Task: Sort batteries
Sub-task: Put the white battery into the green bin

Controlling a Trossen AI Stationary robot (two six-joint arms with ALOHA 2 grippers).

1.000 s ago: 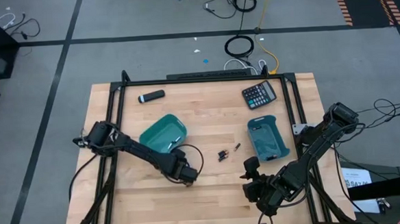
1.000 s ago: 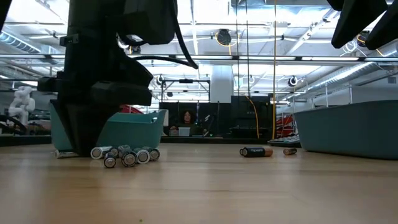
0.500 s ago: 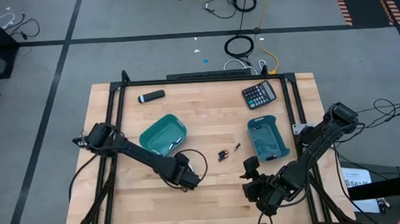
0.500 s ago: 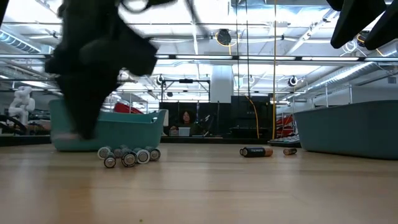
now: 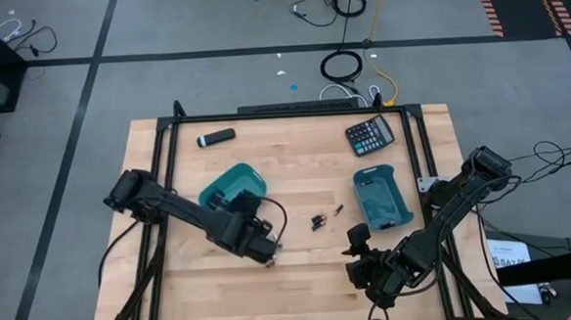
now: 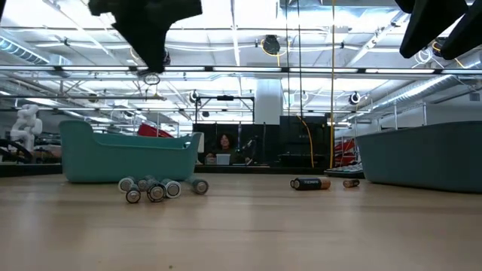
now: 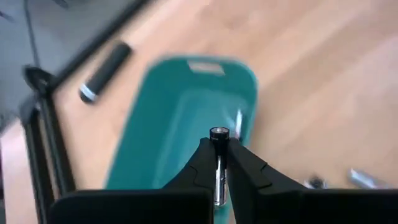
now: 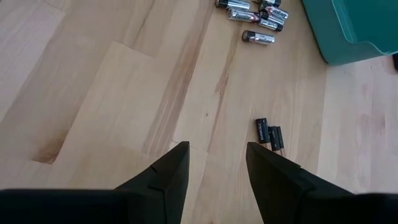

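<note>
Wooden table (image 5: 295,159) with two teal bins: left bin (image 5: 230,189) under the raised left arm, right bin (image 5: 379,196) near the calculator (image 5: 369,134). Left gripper (image 7: 218,144) clamped on one silvery battery (image 7: 218,133), lifted above the left bin. Right gripper (image 8: 214,163) spread apart and empty, low by the near edge. Sorting judged barely begun: cluster of silvery batteries (image 6: 154,187) on the wood beside the left bin, thin dark batteries (image 8: 269,133) mid-table, untouched.

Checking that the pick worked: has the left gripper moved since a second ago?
Yes. The left gripper, shut on a silvery battery, has risen from the table to above the left teal bin.
</note>
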